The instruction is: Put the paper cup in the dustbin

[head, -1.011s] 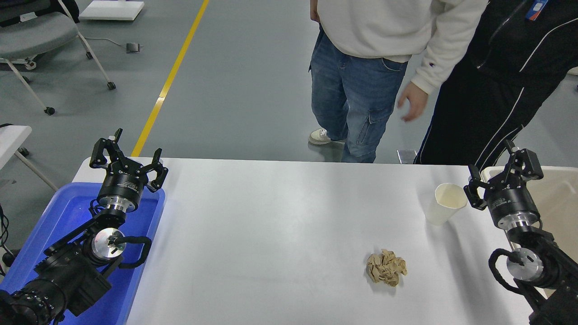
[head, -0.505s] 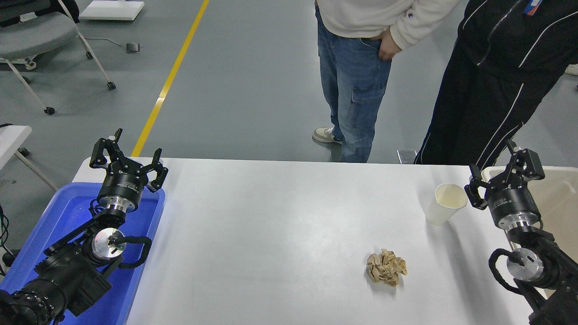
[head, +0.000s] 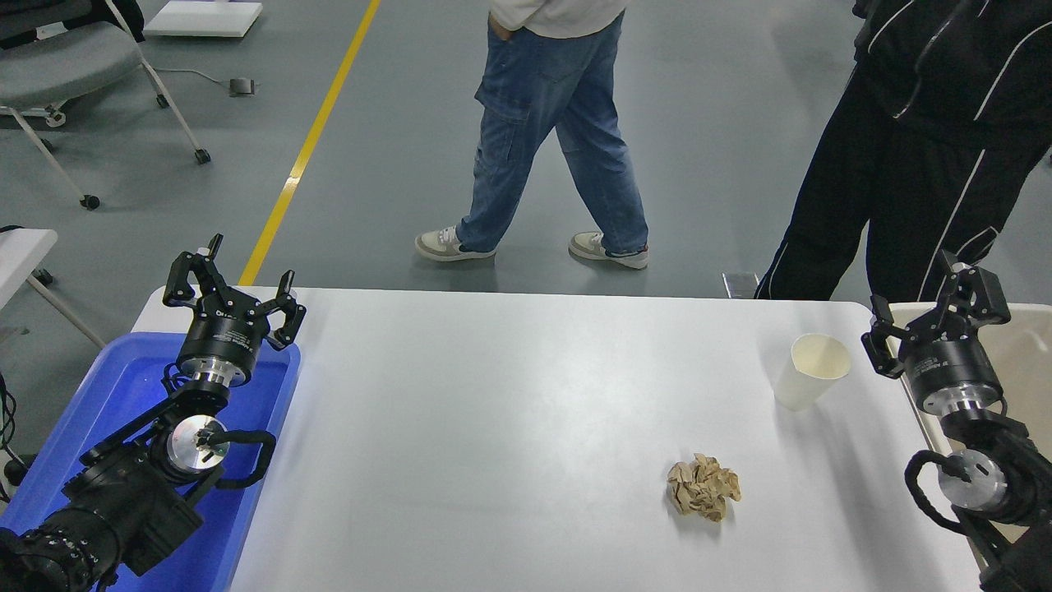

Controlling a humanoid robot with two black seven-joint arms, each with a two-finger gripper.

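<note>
No readable brand or label anywhere on the task stuff: the paper cup [head: 809, 372] is plain white outside, cream inside, no print. There's some small white lettering on the collars of both claws, but it's too tiny to make out.

The cup stands upright on the white surface [head: 509, 427] near its far right corner, mouth up and opening toward the camera a bit, so its long axis runs roughly vertical with the wider rolled rim on top and the narrow base down. Nothing is touching it.

The right claw [head: 937, 308] sits just to the cup's right, fingers spread apart and holding nothing, pointing away from the camera. It hangs over the far-left corner of the beige dustbin [head: 1023, 362], which sits at the right edge of the surface, only partly in view.

A crumpled tan paper ball [head: 703, 487] lies on the surface nearer the camera, well apart from the cup.

The left claw [head: 233, 293] is parked at the lower left over the blue tub [head: 99, 411], fingers also spread and empty.

Two people stand at the far side: one in jeans [head: 551, 131], one in black trousers [head: 904, 181].
</note>
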